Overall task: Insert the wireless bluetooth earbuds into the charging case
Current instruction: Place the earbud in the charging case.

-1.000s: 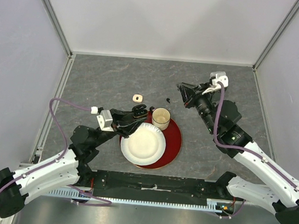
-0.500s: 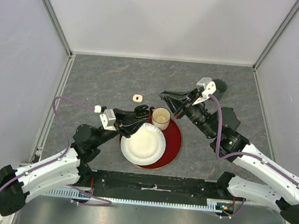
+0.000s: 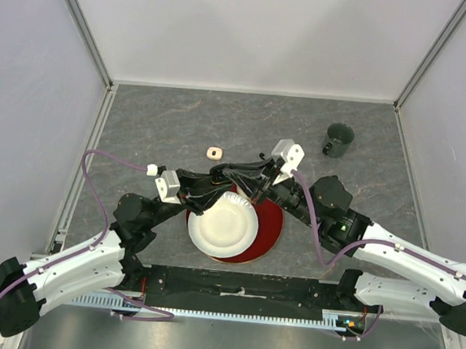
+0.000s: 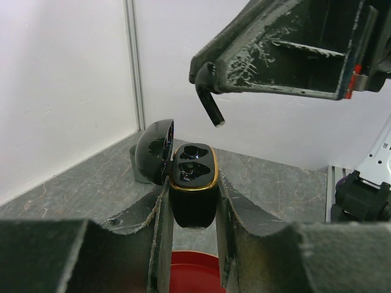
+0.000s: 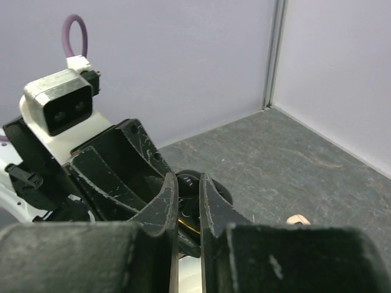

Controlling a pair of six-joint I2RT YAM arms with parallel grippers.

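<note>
Grey table (image 3: 180,121), pale walls (image 3: 254,29) | left gripper (image 4: 192,210) grasps case (image 4: 193,174) | right gripper (image 5: 189,189) pinches earbud (image 4: 211,108)

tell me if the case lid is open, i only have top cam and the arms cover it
Observer: Yes. The left wrist view shows the charging case upright in the left gripper, with its lid open and tipped to one side.
Operator: is the right one holding a bud
Observer: Yes, the right gripper pinches a black earbud, stem pointing down.
Operator: is it in yet
Observer: No, it hangs above the case, clear of the sockets, which look empty.
</note>
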